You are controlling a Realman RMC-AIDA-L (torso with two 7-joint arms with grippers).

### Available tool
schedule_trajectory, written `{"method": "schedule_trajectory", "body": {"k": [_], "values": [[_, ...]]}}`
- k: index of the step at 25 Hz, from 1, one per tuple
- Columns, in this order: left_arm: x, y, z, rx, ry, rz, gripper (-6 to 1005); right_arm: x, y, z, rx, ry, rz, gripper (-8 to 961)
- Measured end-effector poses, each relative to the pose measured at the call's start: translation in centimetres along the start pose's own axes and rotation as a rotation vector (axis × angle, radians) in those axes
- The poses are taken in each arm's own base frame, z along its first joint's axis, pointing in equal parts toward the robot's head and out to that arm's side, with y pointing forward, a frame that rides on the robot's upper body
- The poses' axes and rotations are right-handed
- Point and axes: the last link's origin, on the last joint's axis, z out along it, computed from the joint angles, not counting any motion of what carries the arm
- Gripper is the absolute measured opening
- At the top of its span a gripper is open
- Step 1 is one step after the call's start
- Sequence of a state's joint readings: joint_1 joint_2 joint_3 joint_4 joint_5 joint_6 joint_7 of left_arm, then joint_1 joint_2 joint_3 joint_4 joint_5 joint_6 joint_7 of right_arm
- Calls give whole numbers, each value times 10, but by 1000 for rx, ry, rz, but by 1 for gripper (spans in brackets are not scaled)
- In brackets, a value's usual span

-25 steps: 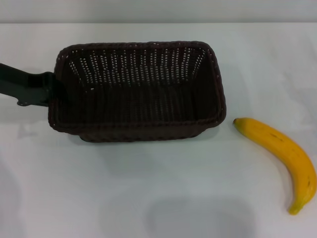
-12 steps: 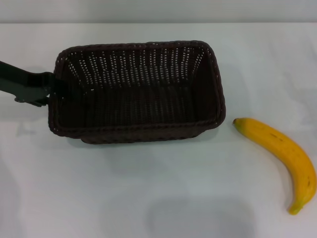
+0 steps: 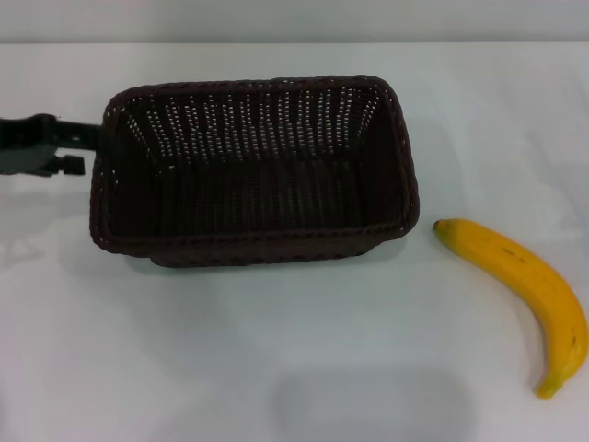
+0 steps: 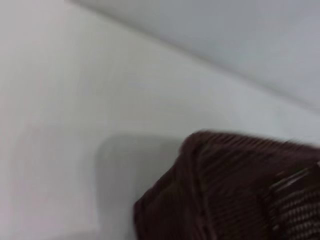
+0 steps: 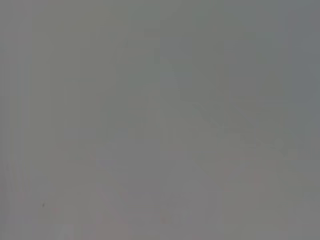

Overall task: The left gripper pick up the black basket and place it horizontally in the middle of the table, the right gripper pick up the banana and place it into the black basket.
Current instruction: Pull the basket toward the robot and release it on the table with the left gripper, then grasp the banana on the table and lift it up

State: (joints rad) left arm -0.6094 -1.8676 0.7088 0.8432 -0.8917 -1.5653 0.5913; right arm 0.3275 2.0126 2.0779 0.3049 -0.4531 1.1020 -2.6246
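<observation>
I see the black basket [image 3: 253,170] lying lengthwise mid-bench [image 3: 276,368]; my left gripper [image 3: 87,147] sits at its left end, wide open. The banana [image 3: 525,290] waits right, untouched.

Before me I count one black basket [image 3: 255,170] and one banana [image 3: 524,286], both on one table [image 3: 276,368]. Of my two grippers, one shows: the left gripper [image 3: 87,147].
</observation>
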Motion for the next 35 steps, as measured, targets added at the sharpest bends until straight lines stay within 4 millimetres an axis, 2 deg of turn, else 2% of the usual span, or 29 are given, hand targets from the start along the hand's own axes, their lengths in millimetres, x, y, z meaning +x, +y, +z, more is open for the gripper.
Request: {"method": "schedule_trajectory", "body": {"k": [3, 6, 10, 15, 19, 23, 27, 31, 35], "values": [[-7, -7, -15, -61, 122, 33, 833, -1, -1, 1, 4, -4, 15, 843], [-18, -17, -29, -117, 311, 89, 834, -2, -4, 0, 21, -13, 117, 843], [-44, -43, -46, -119, 604, 100, 836, -3, -9, -1, 27, -11, 245, 843], [-83, -70, -53, -83, 969, 110, 837, -2, -11, -4, 27, -5, 362, 844], [-115, -78, -47, 69, 1180, 210, 835, -2, -13, -6, 11, 10, 489, 844], [-138, -87, -37, 213, 1296, 202, 834, -5, -26, -12, -7, 45, 651, 844], [-158, -99, -32, 374, 1339, 159, 833, -18, -38, -24, -105, 87, 766, 843], [-167, -110, -32, 458, 1324, 111, 831, -46, -43, -28, -284, 139, 711, 843], [-167, -114, -33, 478, 1312, 102, 830, -70, -34, -19, -430, 303, 566, 843]]}}
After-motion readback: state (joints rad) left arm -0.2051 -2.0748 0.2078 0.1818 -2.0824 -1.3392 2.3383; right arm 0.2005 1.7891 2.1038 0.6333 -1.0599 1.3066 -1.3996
